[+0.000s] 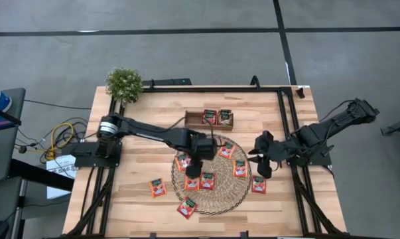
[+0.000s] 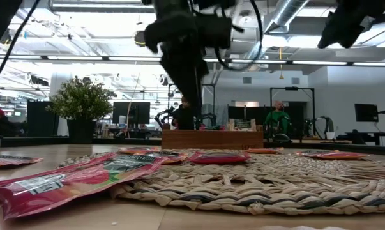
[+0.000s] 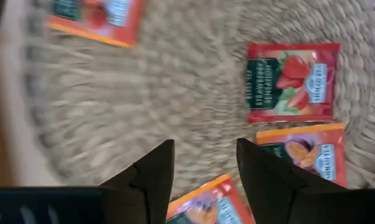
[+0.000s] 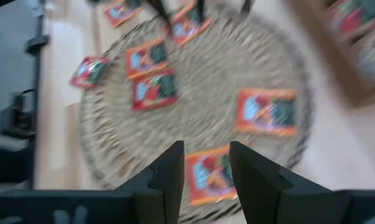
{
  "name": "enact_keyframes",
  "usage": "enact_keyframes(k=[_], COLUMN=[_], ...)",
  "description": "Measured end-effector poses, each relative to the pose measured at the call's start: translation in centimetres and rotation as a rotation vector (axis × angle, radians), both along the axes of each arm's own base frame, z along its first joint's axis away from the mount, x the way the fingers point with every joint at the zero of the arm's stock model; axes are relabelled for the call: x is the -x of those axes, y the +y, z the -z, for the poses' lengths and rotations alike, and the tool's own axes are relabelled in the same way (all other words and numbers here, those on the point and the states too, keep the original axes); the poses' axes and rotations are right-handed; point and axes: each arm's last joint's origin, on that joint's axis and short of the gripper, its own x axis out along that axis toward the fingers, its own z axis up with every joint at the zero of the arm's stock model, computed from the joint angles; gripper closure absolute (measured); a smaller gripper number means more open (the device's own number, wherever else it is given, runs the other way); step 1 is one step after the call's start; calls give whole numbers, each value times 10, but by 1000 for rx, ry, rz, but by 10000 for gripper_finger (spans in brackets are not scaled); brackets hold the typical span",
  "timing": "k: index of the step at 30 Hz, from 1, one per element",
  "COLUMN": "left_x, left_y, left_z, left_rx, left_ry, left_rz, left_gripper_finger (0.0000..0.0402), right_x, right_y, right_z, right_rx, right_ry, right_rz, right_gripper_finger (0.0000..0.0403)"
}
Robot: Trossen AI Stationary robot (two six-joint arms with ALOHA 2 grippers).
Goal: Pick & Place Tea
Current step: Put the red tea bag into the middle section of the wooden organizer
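Several red-orange tea sachets lie flat on the round woven mat (image 1: 216,192) and on the wood beside it, e.g. (image 1: 158,188), (image 1: 188,207), (image 1: 259,184). Two more sachets sit in the small wooden tray (image 1: 193,121). My left gripper (image 1: 194,170) hangs open over the mat's left part; its wrist view shows a red sachet (image 3: 293,81), an orange one (image 3: 305,152) and another sachet (image 3: 206,208) just below the fingers. My right gripper (image 1: 263,167) is open at the mat's right edge, above a sachet (image 4: 209,177). Neither gripper holds anything.
A small potted plant (image 1: 124,83) stands at the table's far left corner. The black frame rails (image 1: 287,126) run along the table's sides. Bare wood lies at the near left (image 1: 120,206) and the near right of the mat.
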Motion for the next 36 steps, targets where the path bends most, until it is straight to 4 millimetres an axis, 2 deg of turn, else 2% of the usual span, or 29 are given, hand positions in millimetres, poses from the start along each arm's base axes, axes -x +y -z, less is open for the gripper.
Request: enact_keyframes(k=[4, 10, 18, 23, 28, 31, 34, 36], left_x=[-6, -13, -12, -11, -10, -10, -10, -10], left_y=[-2, -3, -14, -26, -32, -32, -31, -31], left_z=[18, 17, 16, 16, 16, 16, 16, 16], left_rx=[39, 52, 99, 105, 117, 119, 111, 107], left_ry=[31, -36, -34, -31, -27, -28, -29, -30], left_rz=[4, 4, -23, -2, -20, -39, -35, -36], left_gripper_finger=[235, 235, 235, 235, 235, 235, 235, 235], right_x=[7, 22, 56, 78, 100, 111, 115, 117], right_y=[7, 15, -9, -26, -47, -55, -59, -59], right_z=[0, -2, -33, -46, -40, -35, -24, -18], right_rx=[87, 174, 148, 73, 44, -71, -11, -32], right_ry=[-32, -67, -265, -540, -679, -728, -730, -743], right_rz=[28, 39, -1, -30, 89, 158, 131, 96], right_gripper_finger=[282, 282, 282, 282, 282, 282, 282, 282])
